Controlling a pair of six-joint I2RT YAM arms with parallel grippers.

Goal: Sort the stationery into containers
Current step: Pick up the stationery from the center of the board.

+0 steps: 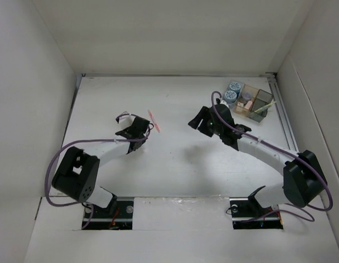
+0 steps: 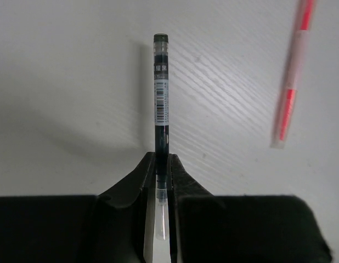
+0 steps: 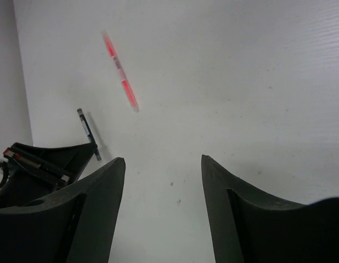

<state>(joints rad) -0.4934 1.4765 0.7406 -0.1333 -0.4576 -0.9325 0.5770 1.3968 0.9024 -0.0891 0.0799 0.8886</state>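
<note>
Pickup step: the left gripper (image 2: 162, 164) is clamping the near end of a thin dark pen (image 2: 161, 93), fingers pinched narrow on it, at the middle-left of the table (image 1: 191, 164). A pink-red pen (image 2: 290, 87) is lying just to its right, untouched. The right gripper (image 3: 163, 170) is hovering, fingers wide and empty. Next move, I'm judging, is carrying the dark pen far right to the bins (image 1: 250, 86) and dropping it in one. The pen is showing a white barcode sticker, but its print is too small to read.
</note>
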